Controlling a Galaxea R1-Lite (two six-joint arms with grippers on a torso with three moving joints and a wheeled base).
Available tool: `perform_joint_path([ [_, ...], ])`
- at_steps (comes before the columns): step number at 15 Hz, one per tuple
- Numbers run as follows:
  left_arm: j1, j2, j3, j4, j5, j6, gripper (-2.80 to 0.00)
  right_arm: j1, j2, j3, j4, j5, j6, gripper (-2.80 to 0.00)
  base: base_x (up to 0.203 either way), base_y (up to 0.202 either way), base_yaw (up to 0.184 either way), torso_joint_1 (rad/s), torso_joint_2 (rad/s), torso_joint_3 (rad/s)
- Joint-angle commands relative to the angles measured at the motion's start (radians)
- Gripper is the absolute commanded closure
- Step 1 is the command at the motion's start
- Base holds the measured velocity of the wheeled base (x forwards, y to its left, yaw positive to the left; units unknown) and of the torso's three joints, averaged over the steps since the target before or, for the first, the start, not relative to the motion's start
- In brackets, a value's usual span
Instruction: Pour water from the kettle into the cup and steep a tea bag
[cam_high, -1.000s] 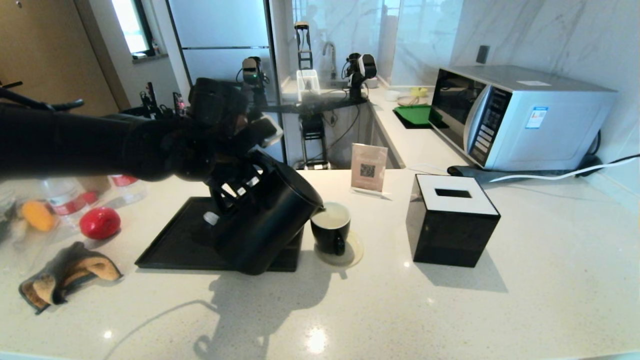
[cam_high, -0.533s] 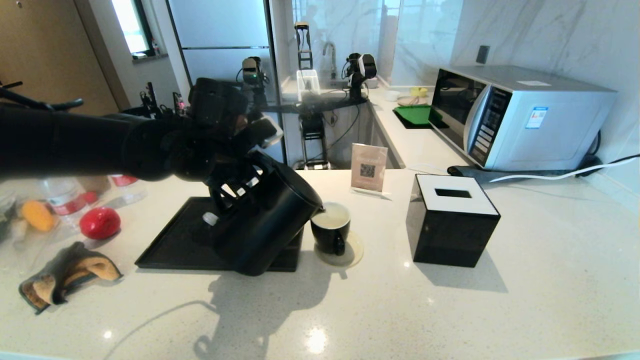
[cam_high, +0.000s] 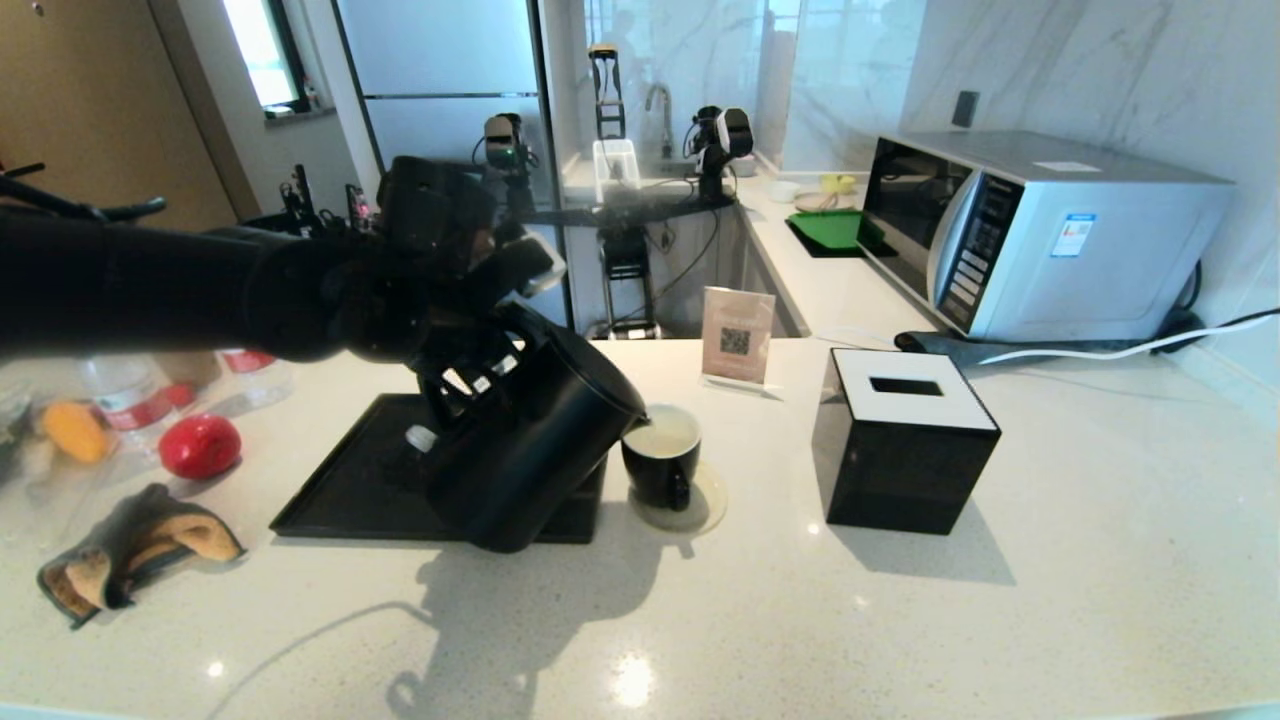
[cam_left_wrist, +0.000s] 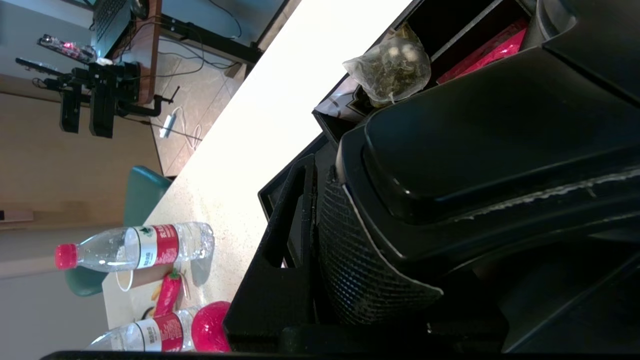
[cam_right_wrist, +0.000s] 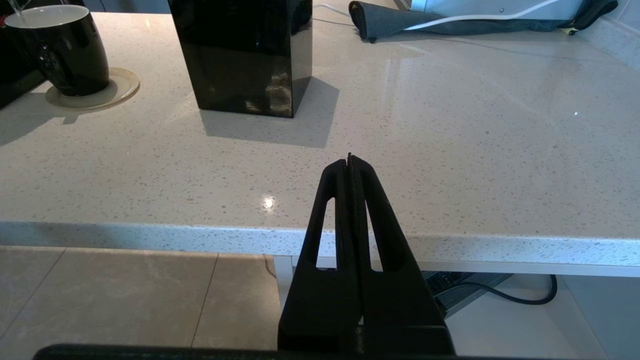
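The left gripper (cam_high: 470, 375) is clamped around the loop handle of the kettle (cam_high: 530, 440), holding the black kettle tipped steeply with its spout right over the rim of the cup (cam_high: 662, 452). The kettle hangs above the near right corner of a black tray (cam_high: 340, 480) on the pale speckled counter (cam_high: 900, 620). The cup, black outside and white inside, stands upright on a round coaster (cam_high: 700, 510) just right of the tray, and pale liquid shows inside it. In the left wrist view the kettle's lid and body (cam_left_wrist: 480, 150) fill most of the picture, with one finger (cam_left_wrist: 280, 280) of the gripper beside the handle. Beyond the kettle, the tea bag (cam_left_wrist: 387, 65) lies on a compartment of the tray, next to a red packet (cam_left_wrist: 490, 50). The right gripper (cam_right_wrist: 350, 170) is pressed fully together and empty, parked low in front of the counter's near edge, well apart from the cup. A black tissue box (cam_high: 905, 455) with a white top stands to the right of the cup, and a microwave (cam_high: 1040, 235) sits farther back on the right. At the far left of the counter are water bottles (cam_left_wrist: 130, 247) with red caps, a red round object (cam_high: 200, 445) and a dark mitt (cam_high: 135, 550).
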Motion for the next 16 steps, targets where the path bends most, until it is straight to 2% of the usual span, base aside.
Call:
perform_joint_path([
  [1, 0.000, -0.002, 0.000, 0.000, 0.002, 0.004, 0.00, 0.000, 0.000, 0.000, 0.000, 0.000, 0.000, 0.00, 0.000, 0.000, 0.000, 0.000, 0.00, 0.000],
  [16, -0.002, -0.014, 0.009, -0.002, -0.001, -0.004, 0.00, 0.000, 0.000, 0.000, 0.000, 0.000, 0.000, 0.00, 0.000, 0.000, 0.000, 0.000, 0.00, 0.000],
])
